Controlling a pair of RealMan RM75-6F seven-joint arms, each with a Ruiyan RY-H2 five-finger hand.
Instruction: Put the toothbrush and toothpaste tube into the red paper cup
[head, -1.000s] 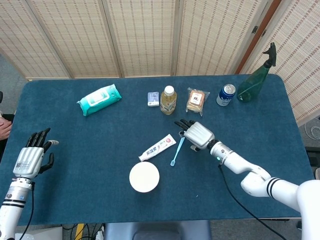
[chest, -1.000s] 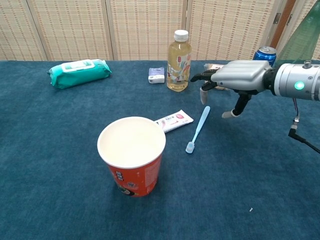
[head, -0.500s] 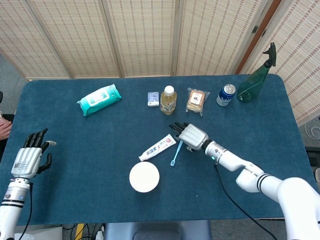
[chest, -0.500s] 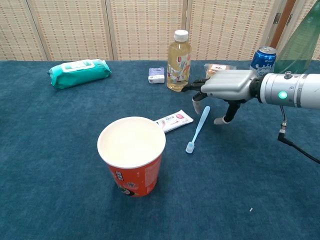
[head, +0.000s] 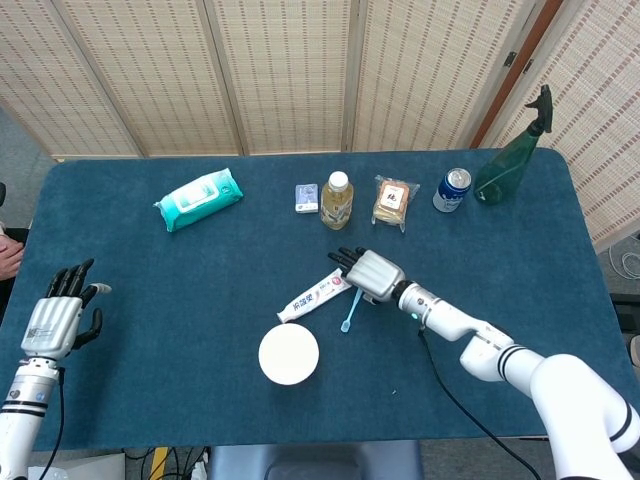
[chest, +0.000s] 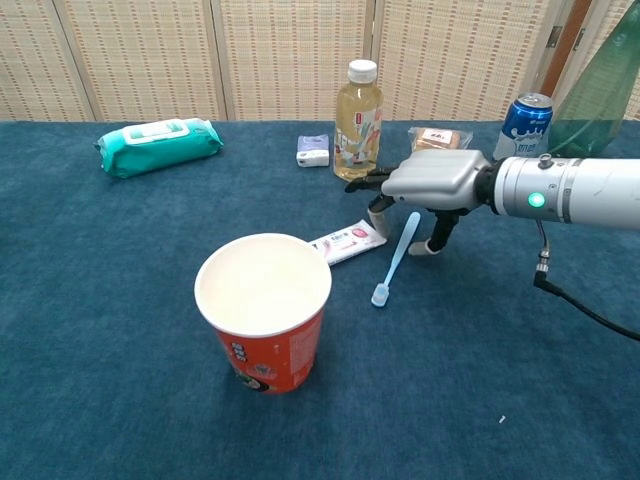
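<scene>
The red paper cup (chest: 265, 320) stands upright near the table's front, its white inside (head: 289, 354) facing up. Just behind it and to its right lies the white toothpaste tube (head: 315, 295) (chest: 347, 241). The light blue toothbrush (head: 350, 308) (chest: 395, 260) lies beside the tube, brush head toward the front. My right hand (head: 365, 272) (chest: 425, 185) hovers palm down over the toothbrush's handle end and the tube's flat end, fingers spread, holding nothing. My left hand (head: 55, 315) is open at the table's left edge, far from everything.
Along the back stand a teal wipes pack (head: 198, 199), a small box (head: 307, 197), a yellow drink bottle (head: 337, 199), a snack packet (head: 394, 201), a blue can (head: 452, 189) and a green spray bottle (head: 512, 162). Blue cloth covers the table (head: 150, 290).
My right hand has moved left and lower, from beside the toothbrush handle to over it and the tube's end. The left hand has barely shifted.
</scene>
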